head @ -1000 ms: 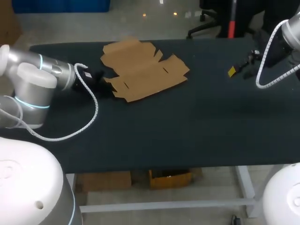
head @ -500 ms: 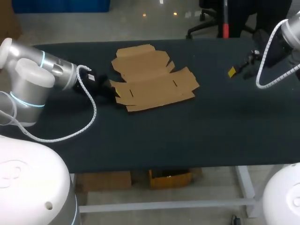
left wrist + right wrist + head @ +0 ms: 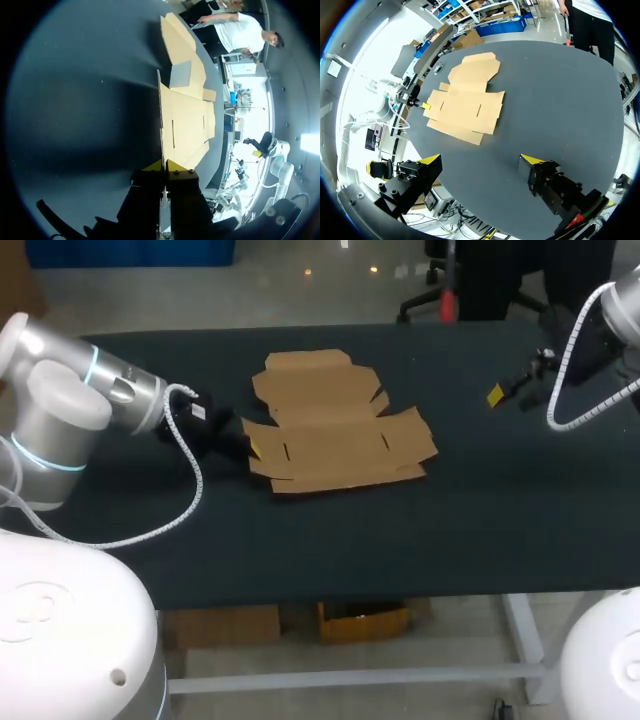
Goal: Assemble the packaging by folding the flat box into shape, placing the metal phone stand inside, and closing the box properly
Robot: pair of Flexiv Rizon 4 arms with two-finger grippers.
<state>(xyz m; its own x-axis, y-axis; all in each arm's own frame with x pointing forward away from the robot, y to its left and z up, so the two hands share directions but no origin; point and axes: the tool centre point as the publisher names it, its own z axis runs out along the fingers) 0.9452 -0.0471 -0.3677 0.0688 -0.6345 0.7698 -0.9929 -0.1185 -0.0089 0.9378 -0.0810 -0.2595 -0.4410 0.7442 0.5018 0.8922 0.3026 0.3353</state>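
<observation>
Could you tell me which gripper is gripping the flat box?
The left gripper, shut on the flat box; the right gripper hangs open, far away.

Flat box: a brown cardboard blank, unfolded, cut with short slits and notched flaps. Spread out on the dark worktop, a little left of the middle and toward the far side. Wider part nearer, with small flaps at both ends; narrower panel pointing to the far edge. All panels lying level or nearly so. Left-hand edge pinched between the yellow tips of the left pincer, seen edge-on from the left wrist.
</observation>
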